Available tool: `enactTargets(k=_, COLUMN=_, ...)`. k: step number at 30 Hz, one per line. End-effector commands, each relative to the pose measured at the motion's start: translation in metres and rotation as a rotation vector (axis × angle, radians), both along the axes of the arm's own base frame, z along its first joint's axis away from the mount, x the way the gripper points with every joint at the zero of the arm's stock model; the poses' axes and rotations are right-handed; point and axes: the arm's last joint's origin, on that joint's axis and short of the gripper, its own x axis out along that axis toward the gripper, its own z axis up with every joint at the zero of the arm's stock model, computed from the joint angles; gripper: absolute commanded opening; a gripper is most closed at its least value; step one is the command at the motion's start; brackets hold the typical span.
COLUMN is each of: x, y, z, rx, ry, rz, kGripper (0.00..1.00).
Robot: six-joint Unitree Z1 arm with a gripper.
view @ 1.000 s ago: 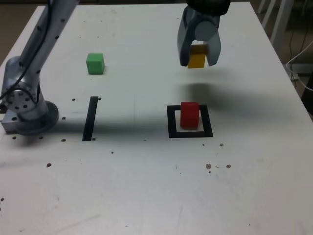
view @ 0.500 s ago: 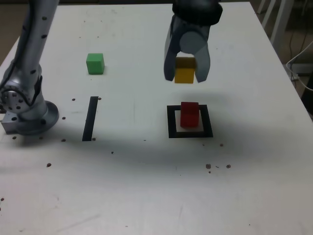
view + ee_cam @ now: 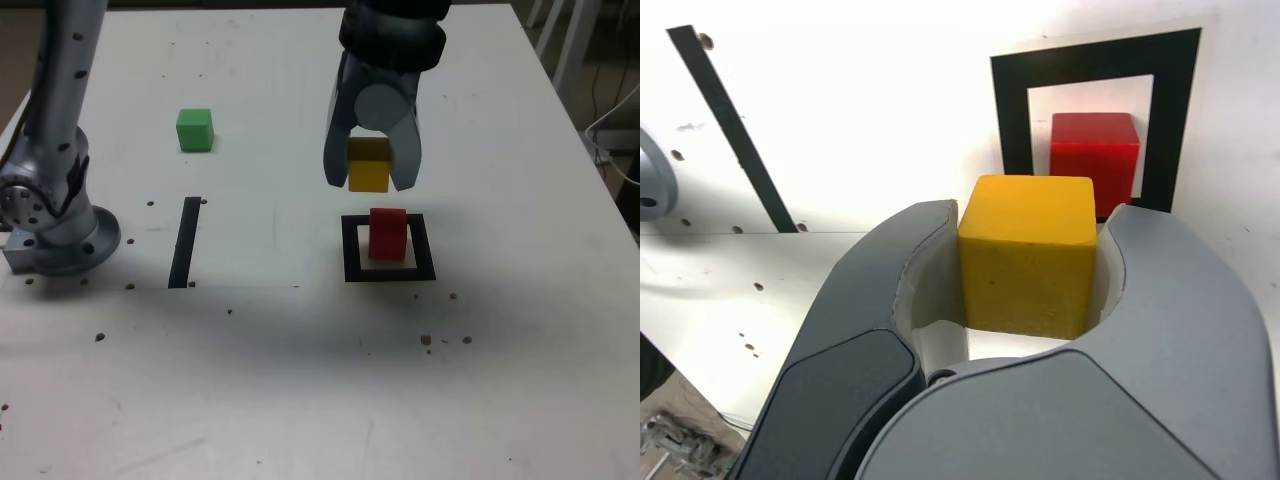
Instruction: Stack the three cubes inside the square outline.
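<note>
Mid-carry — gripper (image 3: 369, 178) clamped on the yellow cube (image 3: 369, 170), upper centre; next, align above the red cube (image 3: 388, 236).

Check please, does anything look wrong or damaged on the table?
Nothing looks badly wrong. Small dark pits mark the white tabletop, perhaps old damage. The red cube sits inside the black square.
</note>
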Motion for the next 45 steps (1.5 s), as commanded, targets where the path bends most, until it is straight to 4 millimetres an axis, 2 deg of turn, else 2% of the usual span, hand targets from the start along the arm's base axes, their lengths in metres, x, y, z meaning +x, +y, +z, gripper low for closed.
enactTargets(k=1, x=0.003, y=-0.001, z=-0.005, rx=-0.004, ry=0.007, rz=0.0, kGripper=0.31)
enactTargets(k=25, x=0.019, y=-0.003, z=-0.036, rx=-0.034, ry=0.018, rz=0.005, kGripper=0.31)
enactTargets(k=45, x=0.023, y=-0.002, z=-0.044, rx=-0.043, ry=0.01, rz=0.005, kGripper=0.31)
